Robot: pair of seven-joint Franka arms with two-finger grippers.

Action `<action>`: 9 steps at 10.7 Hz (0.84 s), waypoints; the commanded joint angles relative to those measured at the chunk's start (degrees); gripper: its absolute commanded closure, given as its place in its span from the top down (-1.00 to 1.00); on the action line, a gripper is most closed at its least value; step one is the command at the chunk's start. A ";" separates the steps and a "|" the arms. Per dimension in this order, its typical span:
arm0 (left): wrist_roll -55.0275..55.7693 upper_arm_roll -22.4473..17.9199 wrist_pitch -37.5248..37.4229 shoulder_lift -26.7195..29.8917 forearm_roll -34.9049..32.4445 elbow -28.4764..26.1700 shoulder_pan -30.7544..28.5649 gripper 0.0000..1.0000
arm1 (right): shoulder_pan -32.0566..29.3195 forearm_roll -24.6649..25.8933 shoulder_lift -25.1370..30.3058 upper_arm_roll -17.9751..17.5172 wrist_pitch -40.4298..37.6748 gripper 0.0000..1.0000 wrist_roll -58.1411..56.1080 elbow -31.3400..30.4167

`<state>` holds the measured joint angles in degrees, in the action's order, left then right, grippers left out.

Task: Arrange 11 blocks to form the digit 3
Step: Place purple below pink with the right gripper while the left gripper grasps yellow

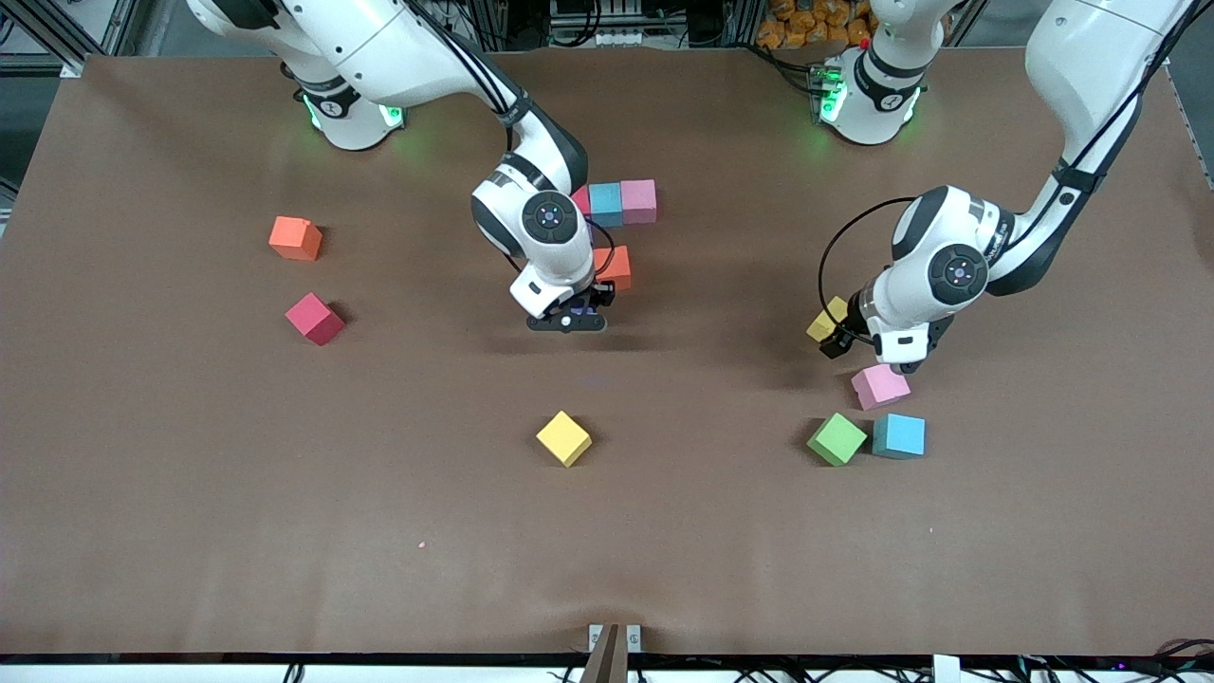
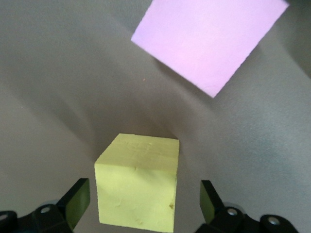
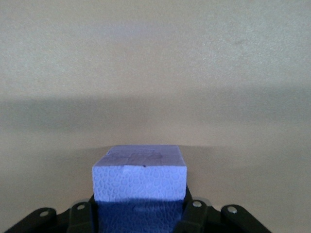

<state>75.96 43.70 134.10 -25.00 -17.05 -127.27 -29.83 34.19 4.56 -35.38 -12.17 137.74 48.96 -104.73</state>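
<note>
**A:** so what's the right gripper (image 1: 567, 321) doing rn?

**B:** mid-frame in the front view, low over the brown table (image 1: 190, 493). Fingers opening around a small purple foam cube (image 3: 140, 178), you only rly see it in the right wrist view.

**A:** and the other one?

**B:** left gripper (image 2: 141, 201) is center-right of the frame, jaws spread wide w/ a yellow foam cube (image 2: 137, 183) sitting between the fingers, not pinched. A pink foam cube (image 1: 880, 386) is just below it in the frame.

**A:** the digit 3?

**B:** barely started. Upper-middle there's a row w/ a teal-blue cube (image 1: 606, 203) and another pink cube (image 1: 638, 200) touching, plus an orange cube (image 1: 616, 267) lower, partly hidden by the arm.

**A:** loose blocks?

**B:** orange (image 1: 295, 238) and red (image 1: 315, 318) at frame left, yellow (image 1: 563, 438) lower center, green (image 1: 837, 438) next to teal-blue (image 1: 899, 435) lower right.
</note>
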 commanded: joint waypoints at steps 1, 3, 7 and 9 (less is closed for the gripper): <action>1.12 0.42 0.90 -1.10 -1.32 -0.44 -0.23 1.00 | 0.26 0.71 0.39 0.12 -0.45 1.00 1.14 -1.45; 1.12 0.42 0.99 -1.81 -1.93 -0.35 -0.14 1.00 | 0.35 0.71 0.57 0.04 -0.62 1.00 1.05 -1.36; 2.60 0.24 0.90 -3.13 -2.90 0.09 -0.14 0.53 | -0.09 0.71 3.63 0.12 -0.71 1.00 0.70 -1.09; 4.98 0.33 0.82 -3.04 -2.99 0.44 0.03 -0.11 | -1.92 0.71 7.49 0.21 -0.80 1.00 -0.09 -1.18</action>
<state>78.27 43.69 134.74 -27.91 -18.20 -127.29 -29.81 33.96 4.59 -32.44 -11.84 137.78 48.97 -104.52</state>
